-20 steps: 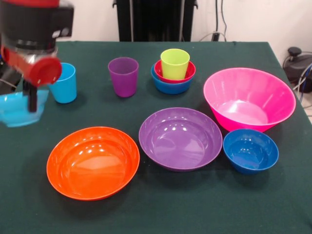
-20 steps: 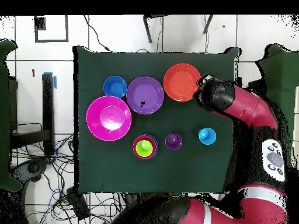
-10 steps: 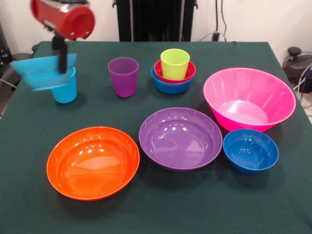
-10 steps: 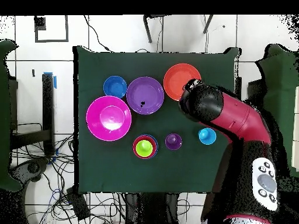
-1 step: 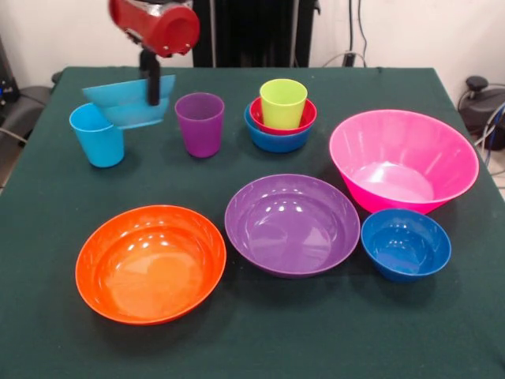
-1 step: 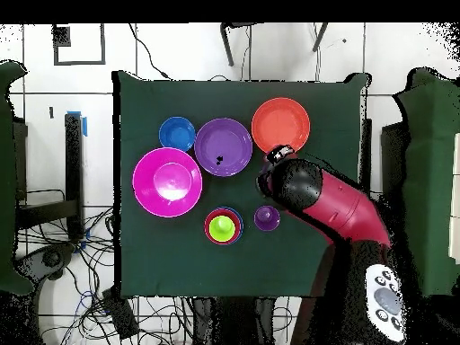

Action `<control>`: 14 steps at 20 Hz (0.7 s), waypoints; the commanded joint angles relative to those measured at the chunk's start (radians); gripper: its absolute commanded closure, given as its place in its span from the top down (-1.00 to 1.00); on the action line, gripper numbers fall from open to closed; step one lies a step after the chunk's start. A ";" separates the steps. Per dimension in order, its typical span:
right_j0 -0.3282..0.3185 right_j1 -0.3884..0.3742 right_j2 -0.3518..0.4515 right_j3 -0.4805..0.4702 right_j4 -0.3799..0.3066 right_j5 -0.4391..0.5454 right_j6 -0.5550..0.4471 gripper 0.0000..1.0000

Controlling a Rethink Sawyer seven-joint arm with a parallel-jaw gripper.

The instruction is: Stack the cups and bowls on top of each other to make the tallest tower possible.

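My gripper (image 5: 150,96) is shut on the rim of the cyan bowl (image 5: 126,104), which hangs tilted above the table between the light blue cup (image 5: 96,136) and the purple cup (image 5: 200,124). To the right of the purple cup stands the tower (image 5: 280,118): a blue bowl, a red bowl in it, and the lime green cup (image 5: 283,101) on top. In the overhead view my arm (image 6: 301,187) covers the gripper, the cyan bowl and the light blue cup; the purple cup (image 6: 266,216) and the tower (image 6: 222,226) show beside it.
A big pink bowl (image 5: 402,162) stands at the right, with a small dark blue bowl (image 5: 405,243) in front of it. The wide purple bowl (image 5: 292,223) and the wide orange bowl (image 5: 150,263) fill the front middle and front left.
The gripper has lifted the cyan bowl from the table's left edge and carried it right, past the light blue cup towards the purple cup. Nothing else has moved.
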 commanded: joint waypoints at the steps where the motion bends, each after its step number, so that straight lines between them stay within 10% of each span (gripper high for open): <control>1: 0.034 0.002 0.039 0.179 0.072 -0.086 0.261 -1.00; 14: 0.169 -0.159 -0.075 0.253 0.119 0.102 0.348 -1.00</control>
